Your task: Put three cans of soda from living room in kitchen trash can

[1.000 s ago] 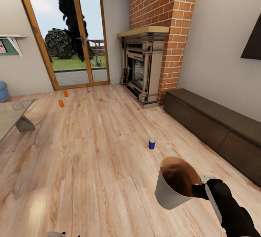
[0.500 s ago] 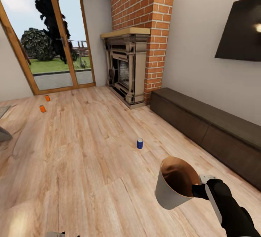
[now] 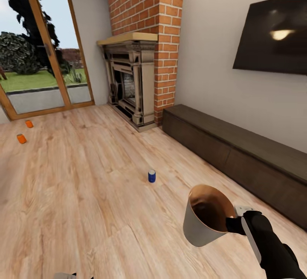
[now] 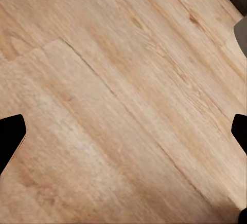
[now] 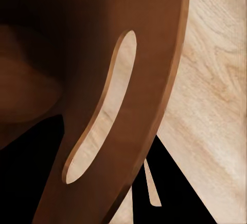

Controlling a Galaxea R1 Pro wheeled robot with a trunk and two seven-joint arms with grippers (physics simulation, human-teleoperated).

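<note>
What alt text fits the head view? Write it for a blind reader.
The right gripper holds a pale grey, brown-lined tapered bin by its rim above a light wood floor. A small blue can stands ahead; two orange cans sit far left near glass garden doors, beside a red brick fireplace.

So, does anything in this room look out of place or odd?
Yes. Three small drink cans stand on the wood floor: a blue can mid-room, and two orange cans near the glass garden doors. Also, the pale grey tapered bin hangs tilted above the floor, gripped at its rim by the right end effector.
</note>
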